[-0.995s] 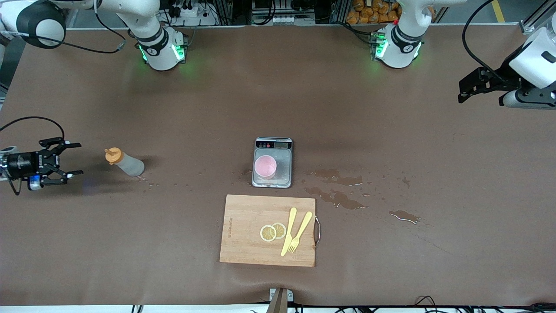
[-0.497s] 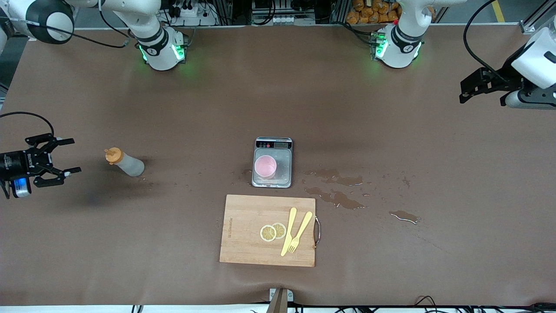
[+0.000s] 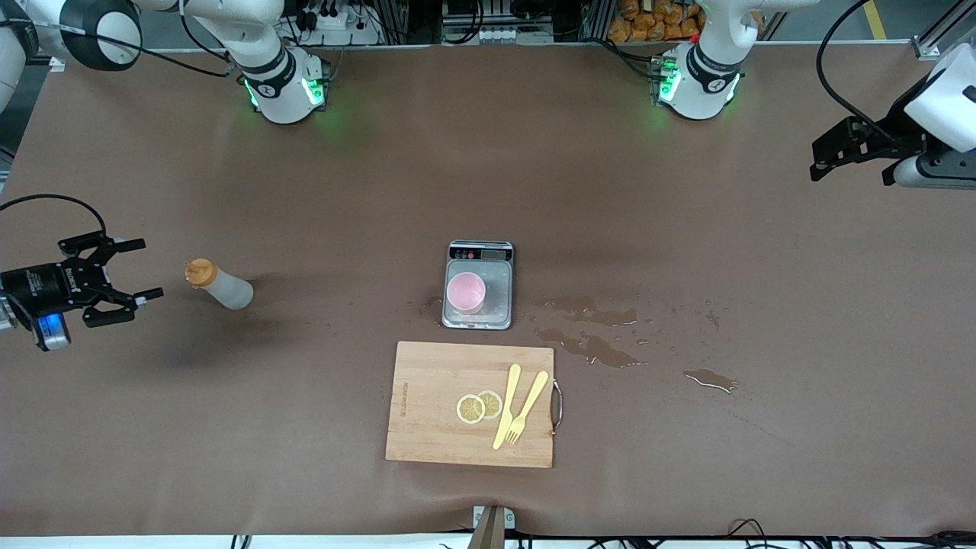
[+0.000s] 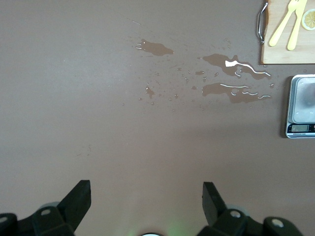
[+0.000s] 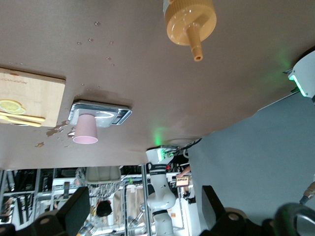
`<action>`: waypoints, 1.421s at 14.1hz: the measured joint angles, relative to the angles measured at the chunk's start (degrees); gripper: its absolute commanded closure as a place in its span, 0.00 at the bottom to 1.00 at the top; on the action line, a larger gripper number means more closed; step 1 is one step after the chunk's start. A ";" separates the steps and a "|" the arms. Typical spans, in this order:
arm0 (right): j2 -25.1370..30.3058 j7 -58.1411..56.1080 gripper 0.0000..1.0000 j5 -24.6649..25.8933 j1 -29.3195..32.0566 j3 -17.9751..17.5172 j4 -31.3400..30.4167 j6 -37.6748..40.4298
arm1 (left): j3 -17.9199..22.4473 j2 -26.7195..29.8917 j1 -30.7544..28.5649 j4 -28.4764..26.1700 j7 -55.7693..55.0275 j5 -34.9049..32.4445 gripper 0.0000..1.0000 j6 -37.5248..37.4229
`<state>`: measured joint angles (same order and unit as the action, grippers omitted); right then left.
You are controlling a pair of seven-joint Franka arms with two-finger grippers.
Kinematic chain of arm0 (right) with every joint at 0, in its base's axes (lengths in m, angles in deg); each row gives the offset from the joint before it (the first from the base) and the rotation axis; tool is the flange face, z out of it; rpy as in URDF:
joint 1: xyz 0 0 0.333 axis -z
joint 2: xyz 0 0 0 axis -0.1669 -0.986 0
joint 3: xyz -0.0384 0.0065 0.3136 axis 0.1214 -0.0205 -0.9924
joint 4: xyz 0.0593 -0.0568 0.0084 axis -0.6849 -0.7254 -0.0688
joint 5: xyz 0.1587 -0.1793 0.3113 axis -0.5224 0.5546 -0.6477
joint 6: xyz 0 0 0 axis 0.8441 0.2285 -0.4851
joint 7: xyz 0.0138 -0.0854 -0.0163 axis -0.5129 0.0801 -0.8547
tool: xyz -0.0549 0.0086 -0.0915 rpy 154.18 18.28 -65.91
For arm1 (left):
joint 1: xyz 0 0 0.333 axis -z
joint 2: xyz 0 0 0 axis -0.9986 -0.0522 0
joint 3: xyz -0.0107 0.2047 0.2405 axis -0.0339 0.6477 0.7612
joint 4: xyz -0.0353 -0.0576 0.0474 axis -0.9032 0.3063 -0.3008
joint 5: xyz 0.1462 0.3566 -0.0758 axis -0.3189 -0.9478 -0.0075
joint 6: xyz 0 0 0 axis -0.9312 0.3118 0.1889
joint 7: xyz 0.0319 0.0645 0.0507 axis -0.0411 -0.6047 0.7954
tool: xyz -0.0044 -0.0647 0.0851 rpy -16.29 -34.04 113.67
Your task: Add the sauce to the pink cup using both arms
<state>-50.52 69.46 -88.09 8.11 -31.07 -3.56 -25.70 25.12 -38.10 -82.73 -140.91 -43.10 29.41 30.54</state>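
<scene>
Over the last second the right gripper (image 3: 149, 268), at the mid-height edge of the front frame by the right arm's end, drew away from the translucent squeeze bottle with the orange nozzle cap (image 3: 217, 284) and has now swung back toward it. Its jaws are spread wide, with nothing between them. The left gripper (image 3: 816, 162), up in the corner at the left arm's end, has only drifted a little outward; it waits, its fingers wide apart too.

The bottle and the small pink plastic cup (image 3: 466, 292) have not moved. The cup stands mid-frame on the grey digital kitchen scale (image 3: 480, 252), and the bottle stands well apart from it. That fits a reach for the bottle before pouring, or a bottle set back after it. Whether the cup holds sauce I cannot tell.

The right wrist view shows the bottle's cap (image 5: 189, 22) close ahead and the cup (image 5: 85, 129) from the side, which the front view lacks. The left wrist view shows neither bottle nor cup, only brown puddles (image 4: 236, 73), the scale's edge (image 4: 301, 105) and a corner of the cutting board with the yellow cutlery and a lemon slice
</scene>
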 measured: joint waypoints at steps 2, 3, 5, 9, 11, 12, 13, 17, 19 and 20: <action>1.64 -0.06 0.00 0.92 -1.57 -0.02 0.29 0.02 | 0.06 0.00 -0.02 0.10 0.00 0.00 0.00 0.26; 2.89 -0.29 0.00 1.53 -2.50 0.01 0.58 0.02 | 0.14 0.00 -0.06 0.32 0.00 -0.14 0.00 0.51; 5.79 -3.65 0.00 5.44 -5.02 0.07 0.88 0.02 | 0.23 0.00 -0.10 0.98 0.00 -1.46 0.00 0.59; 11.34 -13.60 0.00 15.04 -12.85 3.53 0.85 0.03 | 0.33 0.11 -0.12 1.44 0.33 -2.74 0.00 0.58; 13.52 -15.01 0.00 15.61 -16.32 7.42 0.85 0.07 | 0.32 0.13 -0.11 1.44 0.44 -2.74 0.00 0.58; 14.62 -16.21 0.00 15.76 -17.18 8.45 0.85 0.07 | 0.31 0.12 -0.10 1.44 0.47 -2.74 0.00 0.58; 15.80 -18.09 0.00 16.32 -17.63 8.99 0.86 0.03 | 0.30 0.13 -0.09 1.44 0.47 -2.74 0.00 0.58; 21.44 -30.07 0.00 23.95 -17.78 9.39 0.90 -0.93 | 0.29 0.12 -0.08 1.43 0.48 -2.74 0.00 0.58; 24.53 -32.95 0.00 26.45 -17.79 9.41 0.85 -1.44 | 0.27 0.13 -0.08 1.42 0.47 -2.59 0.00 0.57; 25.95 -34.11 0.00 27.14 -17.79 9.42 0.59 -1.69 | 0.26 0.13 -0.08 1.42 0.46 -2.39 0.00 0.55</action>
<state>-24.57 35.35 -60.95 -9.68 -21.66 -2.97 -27.39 25.38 -37.97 -82.80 -139.49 -42.63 27.02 31.10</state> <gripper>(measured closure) 0.000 0.000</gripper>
